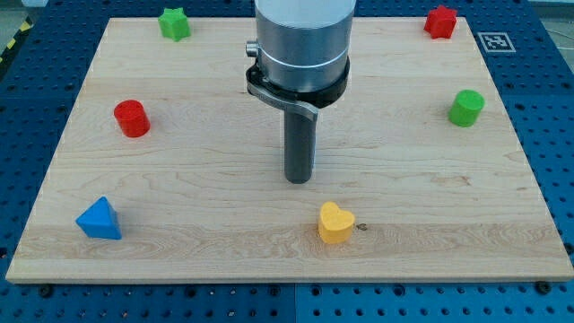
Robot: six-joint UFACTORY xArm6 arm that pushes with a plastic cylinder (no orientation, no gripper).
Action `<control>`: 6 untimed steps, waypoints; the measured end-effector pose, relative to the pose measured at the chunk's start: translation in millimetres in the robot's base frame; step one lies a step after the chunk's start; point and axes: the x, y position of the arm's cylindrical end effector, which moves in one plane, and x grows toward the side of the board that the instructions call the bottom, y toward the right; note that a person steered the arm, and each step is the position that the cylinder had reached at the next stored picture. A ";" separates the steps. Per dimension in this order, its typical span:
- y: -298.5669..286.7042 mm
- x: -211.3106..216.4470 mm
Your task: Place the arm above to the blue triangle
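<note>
Blue triangle (99,220) sits at the near-left corner of the wooden board (197,152), flat on the wood, nothing touching it. My tip (298,179) rests near the board's middle, well apart from the triangle, off to its right and a bit farther back. Tool is a plain dark rod under a silver cylinder body (302,40); no jaws on it, so nothing spread or pinched, and it touches no block. Yellow heart block (335,222) lies just near-right of the tip, close but apart. Red cylinder (132,117) is on the left side, farther back than the triangle. Green star block (175,23) far left, red star block (440,21) far right corner, green cylinder (465,108) on the right edge. Board lies on a blue perforated table (552,135).
</note>
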 end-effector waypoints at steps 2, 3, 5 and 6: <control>-51.8 25.7; -70.6 25.7; -87.0 20.9; -132.0 1.4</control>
